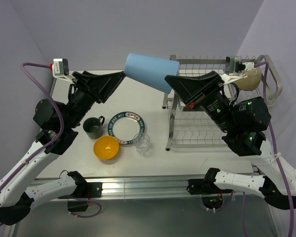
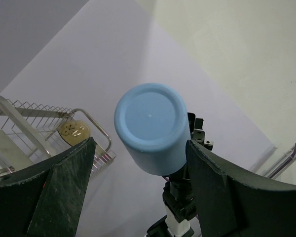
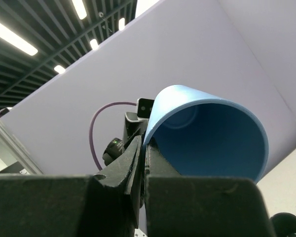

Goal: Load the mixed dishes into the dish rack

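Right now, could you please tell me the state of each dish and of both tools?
light blue tumbler: held in the air, on its side
right tool: shut on the tumbler's rim
left tool: open, by the tumbler's base
beige bowl: on edge in the dish rack, upper tier
small orange bowl: upright, empty, on the table
dark mug: upright on table
clear glass: upright on table
white plate: flat on table

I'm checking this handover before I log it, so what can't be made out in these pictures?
- Lower tier of the dish rack: top view, the right arm covers much of it.
- Part of the beige bowl: top view, the wrist camera mount hides it.
- Whether the left gripper touches the light blue tumbler: left wrist view, one finger's edge overlaps its outline.
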